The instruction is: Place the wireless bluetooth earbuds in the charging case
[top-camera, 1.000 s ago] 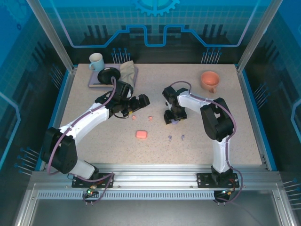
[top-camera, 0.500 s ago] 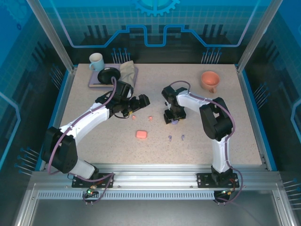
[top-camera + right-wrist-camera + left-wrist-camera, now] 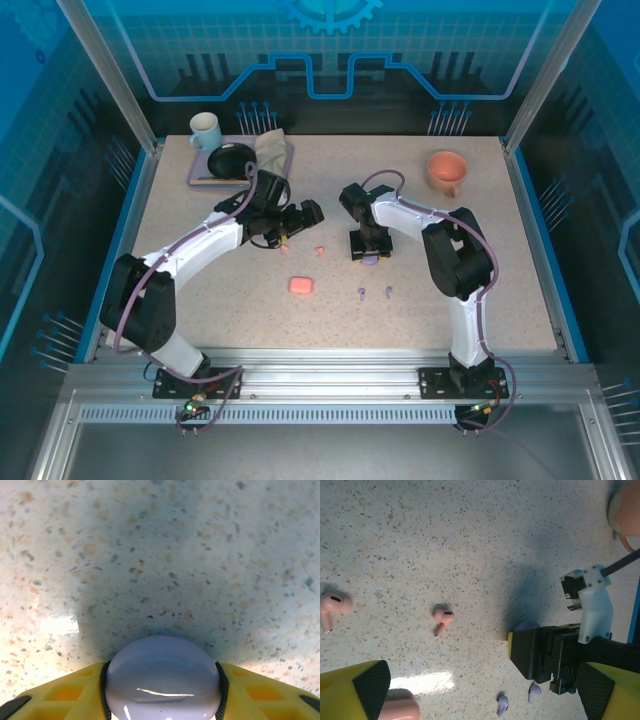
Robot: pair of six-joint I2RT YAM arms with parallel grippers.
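Where the left arm reaches over the speckled tabletop (image 3: 165, 215), found left gripper (image 3: 296, 222) spread wide and holding nothing. Logged two salmon-pink stemmed earbuds (image 3: 442, 617) loose on the table beneath it, apart from each other; salmon-pink rounded charging case (image 3: 301, 285) just nearer, apparently shut. Further right, marked two lilac-purple stemmed earbuds (image 3: 361, 292) lying close together, uncased. Saw right gripper (image 3: 367, 252) clamped on glossy lilac rounded charging case (image 3: 162, 680), lid seemingly down. Judged task barely begun: none of four seated, with case opening, picking and inserting all left to do.
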